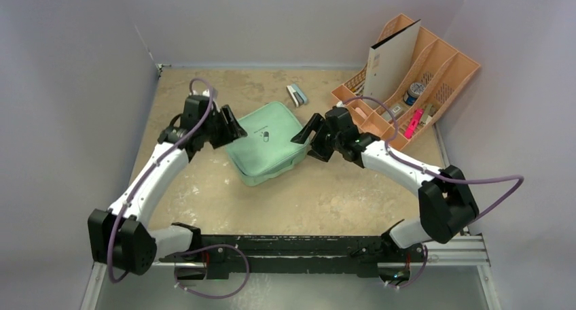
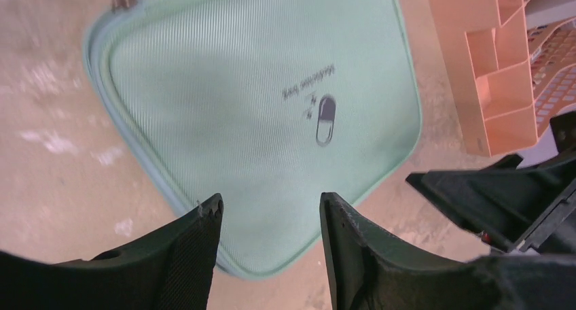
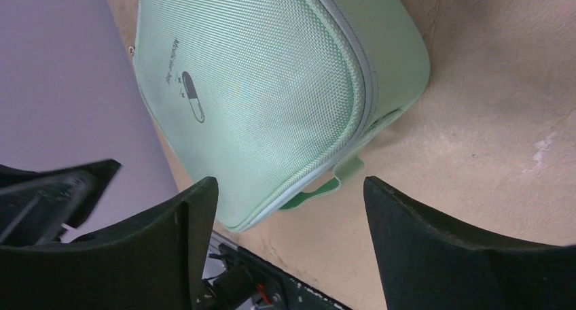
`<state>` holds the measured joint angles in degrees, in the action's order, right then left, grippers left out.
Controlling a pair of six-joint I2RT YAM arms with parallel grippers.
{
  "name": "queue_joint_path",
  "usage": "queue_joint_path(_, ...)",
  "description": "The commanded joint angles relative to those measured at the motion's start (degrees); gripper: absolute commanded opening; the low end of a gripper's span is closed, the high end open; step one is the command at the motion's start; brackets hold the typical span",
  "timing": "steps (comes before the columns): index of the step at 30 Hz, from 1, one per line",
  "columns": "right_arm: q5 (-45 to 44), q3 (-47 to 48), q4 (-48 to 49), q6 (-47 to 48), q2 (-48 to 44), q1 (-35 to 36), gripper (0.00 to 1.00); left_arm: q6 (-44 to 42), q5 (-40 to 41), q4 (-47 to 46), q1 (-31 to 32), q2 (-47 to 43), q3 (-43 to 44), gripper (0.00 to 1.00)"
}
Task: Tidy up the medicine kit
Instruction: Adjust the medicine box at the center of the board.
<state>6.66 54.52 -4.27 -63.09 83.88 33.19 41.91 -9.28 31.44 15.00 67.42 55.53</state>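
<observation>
The medicine kit (image 1: 268, 143) is a mint-green zipped case lying shut and flat on the tan table, pill logo on its lid. My left gripper (image 1: 234, 128) hovers at the kit's left edge. In the left wrist view its fingers (image 2: 270, 208) stand open above the near corner of the kit (image 2: 258, 119), gripping nothing. My right gripper (image 1: 307, 130) is at the kit's right edge. Its fingers (image 3: 291, 187) are open wide over the kit (image 3: 272, 72), close to the green strap handle (image 3: 326, 185) on the kit's side, with nothing held.
A peach slotted organizer (image 1: 445, 69) stands at the back right holding a white folder (image 1: 394, 55), a pink marker (image 1: 413, 123) and small items. A small white and teal object (image 1: 296, 94) lies behind the kit. Grey walls close in left and right.
</observation>
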Motion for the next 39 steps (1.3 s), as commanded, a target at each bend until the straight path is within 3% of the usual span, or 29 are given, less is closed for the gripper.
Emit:
queue_joint_path(1, -1.8, 0.7, 2.5, -4.4, 0.7, 0.5, 0.8, -12.4, 2.4, 5.8, -2.5, 7.7, 11.1, 0.53)
queue_joint_path(10, 0.4, 2.2, 6.9, -5.9, 6.7, 1.7, 0.75, -21.1, -7.3, 2.1, -12.9, 17.9, 17.9, 0.52)
queue_joint_path(14, 2.2, 1.6, 13.5, -4.9, 9.0, 2.3, 0.71, -23.4, -16.1, 3.5, -14.9, 25.5, 22.7, 0.52)
queue_joint_path(19, 2.1, 2.4, 15.2, -0.3, 11.5, 2.4, 0.67, -24.1, -11.3, 5.9, -14.9, 30.6, 25.6, 0.52)
queue_joint_path(23, 3.8, 3.5, 16.3, 3.5, 13.6, 2.4, 0.61, -23.4, -14.7, 8.5, -16.5, 35.1, 26.7, 0.51)
queue_joint_path(26, 5.9, 7.2, 12.4, 7.3, 15.6, 2.3, 0.58, -23.4, -14.0, 10.6, -16.5, 35.8, 26.3, 0.51)
queue_joint_path(31, 1.6, 10.7, 8.8, 12.5, 16.9, 1.8, 0.56, -23.6, -10.0, 12.8, -16.5, 33.2, 22.4, 0.49)
queue_joint_path(39, 4.3, 17.4, 8.1, 18.7, 22.8, -1.5, 0.54, -19.0, -14.7, 10.9, -16.5, 24.1, 17.7, 0.5)
